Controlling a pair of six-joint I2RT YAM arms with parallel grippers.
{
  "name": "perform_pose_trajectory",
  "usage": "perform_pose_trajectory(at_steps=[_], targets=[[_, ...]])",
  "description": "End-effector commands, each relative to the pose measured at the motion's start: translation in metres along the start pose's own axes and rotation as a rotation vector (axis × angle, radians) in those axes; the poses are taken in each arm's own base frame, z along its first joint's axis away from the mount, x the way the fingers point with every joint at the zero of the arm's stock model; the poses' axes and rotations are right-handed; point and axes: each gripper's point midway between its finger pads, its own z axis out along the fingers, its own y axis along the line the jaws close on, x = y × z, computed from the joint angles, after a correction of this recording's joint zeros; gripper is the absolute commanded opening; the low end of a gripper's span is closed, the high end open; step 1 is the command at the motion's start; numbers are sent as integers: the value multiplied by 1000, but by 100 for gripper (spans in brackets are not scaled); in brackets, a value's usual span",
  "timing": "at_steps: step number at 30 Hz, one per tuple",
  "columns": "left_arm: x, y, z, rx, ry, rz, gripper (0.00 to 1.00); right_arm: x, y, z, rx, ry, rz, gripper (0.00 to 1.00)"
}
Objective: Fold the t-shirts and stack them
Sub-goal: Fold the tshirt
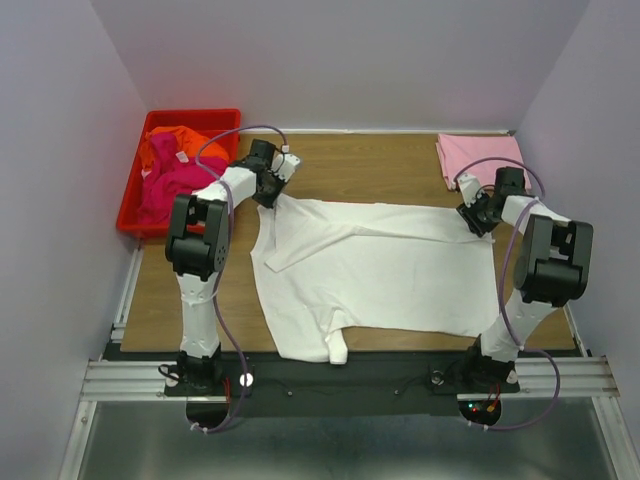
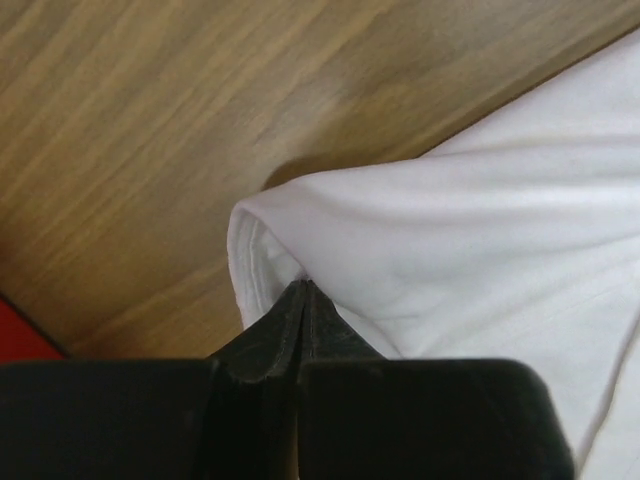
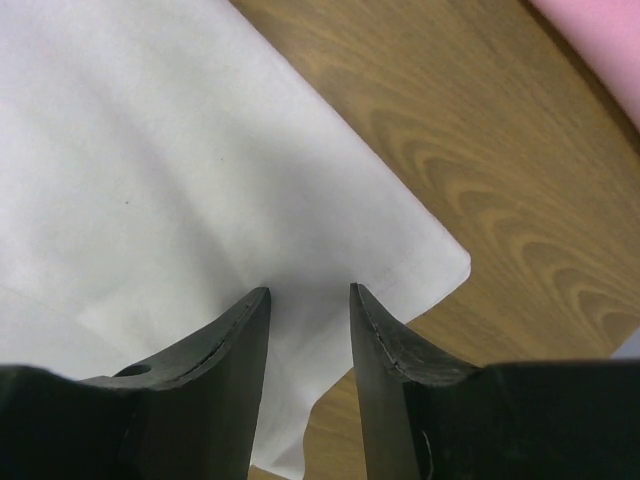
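**White tee: left corner pinched, right corner not yet taken**

Left gripper [image 2: 303, 294]: fingertips pressed together with no gap. A hemmed corner of the white t-shirt [image 2: 450, 250] is caught at the very tips. The cloth bulges around the pinch, so it reads as a doubled fold rather than a single layer.

Right gripper [image 3: 308, 295]: fingers stand apart with a clear gap, tips down over the tee's other far corner, just inside the hem. Nothing is clamped. Judgement: it is set to close on that corner.

White t-shirt, top view [image 1: 380, 270]: spread mostly flat on the table [image 1: 370, 165], with a crease across its far part and a sleeve lobe at its near edge. One gripper sits at each far corner. Judgement: this lets both corners rise together and carry the far edge over in one fold.

Beyond the tee's far-right corner lies the pale pink t-shirt [image 1: 478, 158], already folded. It is probably the base of the stack.

Beyond the far-left corner is the red bin [image 1: 190, 114], holding the orange t-shirt [image 1: 165, 145] and magenta t-shirt [image 1: 170, 185] in a loose heap.

Risk: lifting before the right side has a grip would drag the tee askew.
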Motion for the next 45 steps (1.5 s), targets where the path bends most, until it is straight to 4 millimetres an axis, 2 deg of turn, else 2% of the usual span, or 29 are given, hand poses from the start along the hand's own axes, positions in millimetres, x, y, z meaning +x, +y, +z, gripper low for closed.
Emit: perform_pose_trajectory(at_steps=[1,2,4,5,7,9,12,18,27,31,40,45], targets=[[-7,12,-32,2,8,50,16,2,13,-19,-43,41,77,45],[-12,10,-48,11,-22,63,23,-10,4,-28,-18,13,79,47],[-10,-5,-62,77,-44,73,31,-23,-2,-38,-14,-21,88,49],[-19,-8,-81,81,-88,83,32,-28,-4,-42,-14,-33,88,50],[-21,-21,-95,136,-124,91,35,-36,-6,-52,-17,-52,83,50],[-24,-33,-108,179,-155,98,37,-37,-3,-55,-32,-50,81,50],[-33,-54,-112,262,-193,105,40,-28,5,-54,-66,-20,67,50],[-47,-81,-90,318,-189,93,41,-11,17,-46,-107,40,46,52],[-45,-104,-54,350,-141,97,43,10,25,-37,-135,108,-1,58],[-44,-109,-43,348,-130,91,43,18,27,-35,-140,135,-28,58],[-48,-121,-26,359,-128,101,43,24,27,-32,-144,157,-43,58],[-48,-125,-16,361,-118,101,45,25,26,-35,-136,161,-59,63]])
